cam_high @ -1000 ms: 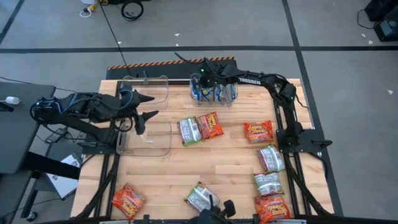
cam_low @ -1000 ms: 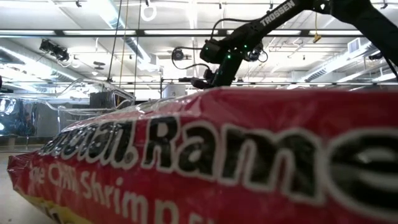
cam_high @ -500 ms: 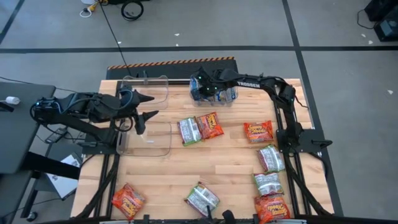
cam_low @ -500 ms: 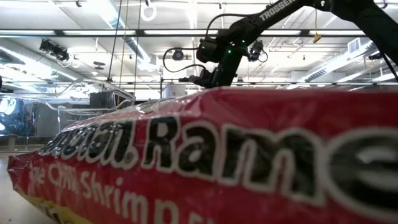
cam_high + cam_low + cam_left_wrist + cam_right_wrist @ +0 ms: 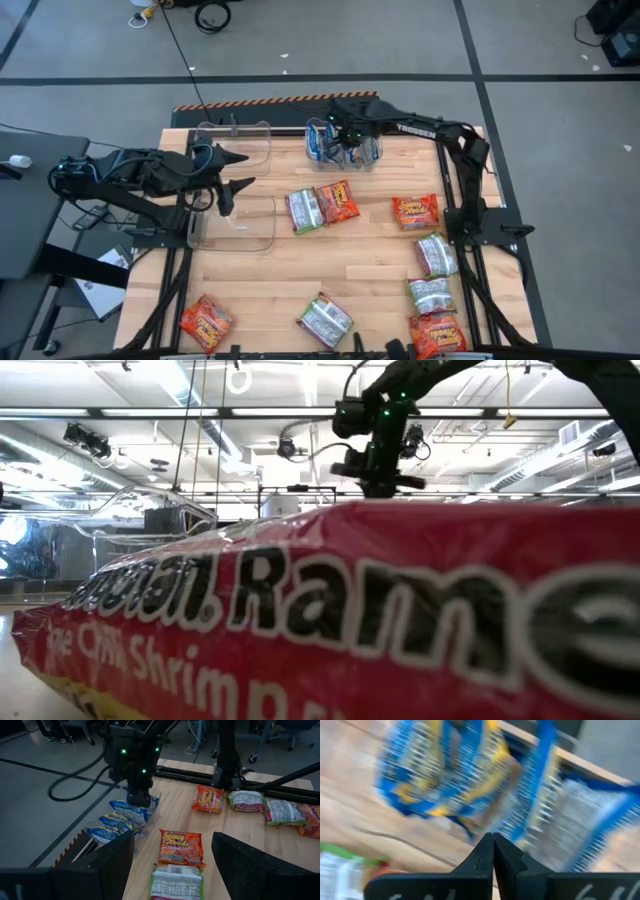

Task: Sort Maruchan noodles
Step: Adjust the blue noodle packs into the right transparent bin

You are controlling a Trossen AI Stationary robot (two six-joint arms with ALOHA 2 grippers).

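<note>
Blue-and-yellow noodle packets (image 5: 340, 150) stand on edge in a clear bin (image 5: 374, 158) at the table's far edge; they also show in the left wrist view (image 5: 120, 817). Orange-red packets (image 5: 415, 211) and green-and-white packets (image 5: 305, 210) lie flat on the table. My right gripper (image 5: 346, 134) hangs over that bin, pointing down, shut (image 5: 493, 845). My left gripper (image 5: 240, 171) is open (image 5: 172, 870) and waits above two empty clear bins at the left. My right gripper points down from above at the blue-and-yellow packets (image 5: 129, 810) in the bin with its fingers (image 5: 485, 857) shut on each other. Whether the tips touch a packet, I cannot tell.
Empty clear bins sit at far left (image 5: 236, 140) and left of centre (image 5: 236, 222). More packets lie along the right edge (image 5: 436, 255) and near edge (image 5: 325, 320), (image 5: 205, 322). A red packet (image 5: 350, 620) lies right in front of the low camera and blocks most of that view.
My right gripper has swung over the blue-packet bin, first slightly toward the table's left, then toward its right, and its wrist has turned so that it hangs more straight down. The left arm and the packets on the table have kept still.
</note>
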